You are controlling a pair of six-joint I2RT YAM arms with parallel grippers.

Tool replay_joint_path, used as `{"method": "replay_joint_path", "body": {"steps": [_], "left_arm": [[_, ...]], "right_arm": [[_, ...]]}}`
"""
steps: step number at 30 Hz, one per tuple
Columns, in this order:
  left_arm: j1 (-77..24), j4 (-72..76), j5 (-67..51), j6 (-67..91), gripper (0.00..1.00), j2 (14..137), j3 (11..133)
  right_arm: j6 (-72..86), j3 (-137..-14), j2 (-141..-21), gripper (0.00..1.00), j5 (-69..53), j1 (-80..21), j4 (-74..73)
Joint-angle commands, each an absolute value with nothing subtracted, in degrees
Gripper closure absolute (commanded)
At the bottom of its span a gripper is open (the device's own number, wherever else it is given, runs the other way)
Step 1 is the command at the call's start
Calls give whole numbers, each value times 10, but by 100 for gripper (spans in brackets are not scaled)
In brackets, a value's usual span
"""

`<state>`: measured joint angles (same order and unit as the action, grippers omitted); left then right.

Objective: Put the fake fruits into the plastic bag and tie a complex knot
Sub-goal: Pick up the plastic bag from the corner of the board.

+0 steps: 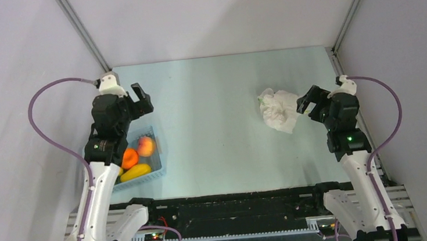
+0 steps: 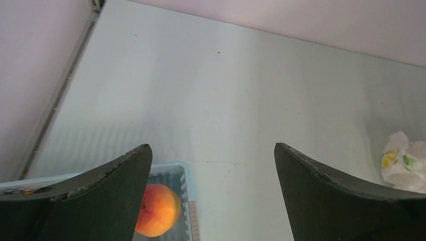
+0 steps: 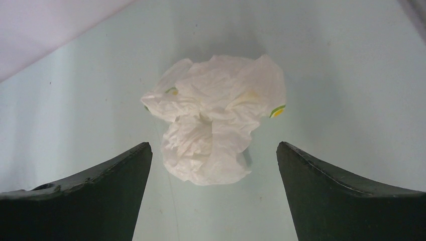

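- Plastic bag (image 3: 216, 120): lying crumpled on desk (image 1: 220, 155), right side; no fruit inside, no knot showing.
- Handling (judged): thin film, near weightless, soft, sliding readily. Pinching raised fold is advisable; handle strips are not discernible in the crumple.
- Fake fruits (image 1: 129, 158): sitting in blue basket (image 1: 161, 160), left side. Probably rigid, glossy, slippery; gripping across middle.
- Right claw (image 1: 307, 102): spreading wide, empty, hovering just beside bag, pointing at it.
- Left claw (image 1: 141, 99): spreading wide, empty, hanging above basket's far end, facing across desk.
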<state>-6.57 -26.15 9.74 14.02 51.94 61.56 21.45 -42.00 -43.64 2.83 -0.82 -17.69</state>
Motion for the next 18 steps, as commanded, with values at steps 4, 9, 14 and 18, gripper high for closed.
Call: {"method": "replay_joint_path", "body": {"steps": [4,9,14,18], "left_arm": [[-68,-229,64,115,1,487,552],[-69,-229,70,109,1,474,551],[-69,-228,46,115,1,476,552],[-69,-222,20,117,1,467,549]], "right_arm": [[231,-470,-487,0,61,-86,-260],[260,-469,-527,0,196,-188,-294],[294,-459,-574,2,188,-167,-247],[296,-453,-636,9,143,-132,-196]]}}
